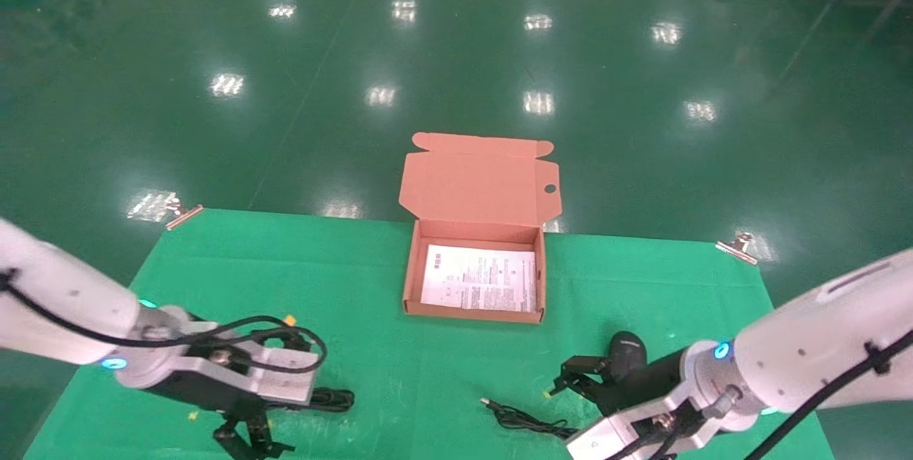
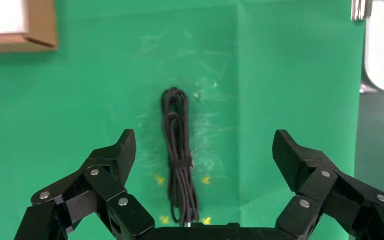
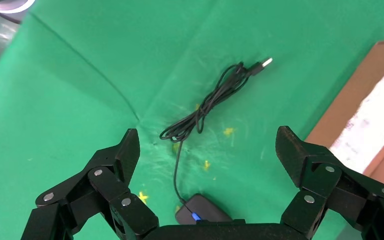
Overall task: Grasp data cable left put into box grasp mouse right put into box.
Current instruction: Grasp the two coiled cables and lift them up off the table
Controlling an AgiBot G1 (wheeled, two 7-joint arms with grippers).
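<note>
While both arms hover low over the green mat [image 1: 371, 374], neither holds anything: the left gripper [image 2: 203, 150] is spread wide above the data cable [image 2: 179, 155], a narrow bundle lying on the mat near the robot's left side, and the right gripper [image 3: 207, 147] is equally wide above the mouse's cord, which is gathered in a folded bundle ending in a USB plug. The box [image 1: 476, 271] sits open at the mat's far centre, lid tilted back, a white leaflet [image 1: 479, 279] flat on its floor. Likely faults: the fingers could close on only a few loops, so the bundle sags or unravels in transit; the mouse's slack cord could drag behind, catch the box wall, or hang outside. The smooth, rounded mouse shell may slip from a shallow pinch. Open mat lies between each object and the box, so both approach paths look clear; the raised lid limits entry from behind, and the low front wall must be cleared.
</note>
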